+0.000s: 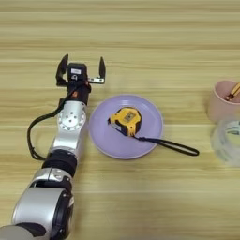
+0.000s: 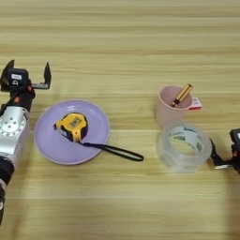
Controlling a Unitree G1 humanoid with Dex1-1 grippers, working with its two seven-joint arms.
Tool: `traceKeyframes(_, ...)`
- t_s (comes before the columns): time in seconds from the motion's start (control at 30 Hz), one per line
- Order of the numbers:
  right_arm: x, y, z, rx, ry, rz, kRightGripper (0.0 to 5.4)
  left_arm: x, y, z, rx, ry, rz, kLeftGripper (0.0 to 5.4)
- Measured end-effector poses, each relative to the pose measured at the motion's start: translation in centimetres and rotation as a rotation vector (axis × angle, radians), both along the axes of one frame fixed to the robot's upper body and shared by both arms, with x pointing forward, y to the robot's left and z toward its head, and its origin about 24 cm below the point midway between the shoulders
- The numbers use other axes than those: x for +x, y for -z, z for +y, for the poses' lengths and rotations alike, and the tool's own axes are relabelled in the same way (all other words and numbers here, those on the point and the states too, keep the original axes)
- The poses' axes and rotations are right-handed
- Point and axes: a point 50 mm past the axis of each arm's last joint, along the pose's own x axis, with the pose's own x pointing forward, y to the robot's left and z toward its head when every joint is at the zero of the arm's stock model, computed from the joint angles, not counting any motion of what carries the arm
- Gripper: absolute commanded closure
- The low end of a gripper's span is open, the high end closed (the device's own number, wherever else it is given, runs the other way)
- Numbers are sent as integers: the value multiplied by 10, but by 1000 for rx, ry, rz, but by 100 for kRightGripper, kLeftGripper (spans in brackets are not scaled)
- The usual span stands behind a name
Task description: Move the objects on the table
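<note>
A round lavender plate (image 1: 125, 126) lies on the wood-grain table (image 1: 140, 37). On it sits the yellow-and-black tape measure (image 1: 125, 120), whose black strap (image 1: 176, 146) trails off the plate's right rim onto the table. My left gripper (image 1: 80, 70) stands open just beyond the plate's far-left rim, fingers spread and empty. A wide clear tape roll (image 2: 183, 146) lies flat to the right, in front of a pink cup. My right gripper (image 2: 220, 157) shows only at the right edge, just right of the roll.
A pink cup (image 2: 169, 107) holding an orange-and-black pen-like thing (image 2: 182, 94) stands right behind the tape roll, with a small red-and-white item (image 2: 196, 103) beside it. A black cable (image 1: 33, 136) loops off the left forearm.
</note>
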Motion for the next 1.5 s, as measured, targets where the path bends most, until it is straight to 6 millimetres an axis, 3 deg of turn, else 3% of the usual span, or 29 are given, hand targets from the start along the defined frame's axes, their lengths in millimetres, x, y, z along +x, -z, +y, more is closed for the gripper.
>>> traceKeyframes(0.23, 2, 3, 29, 62, -59, 0, 2, 0, 0, 0, 0, 1, 0, 0)
traceKeyframes(0.4, 0, 6, 37, 85, -64, 6, 2, 0, 0, 0, 1, 2, 0, 0)
traceKeyframes(0.83, 10, -27, -19, 26, 359, -267, 2, 0, 3, -1, 4, 13, 10, 0)
traceKeyframes(1.03, 37, -31, -13, 96, 441, -464, 2, -1, 3, -3, 13, 55, 6, 0)
traceKeyframes(1.5, 43, -22, -11, 77, 439, -535, 2, -2, -3, -6, -10, 146, -15, 0)
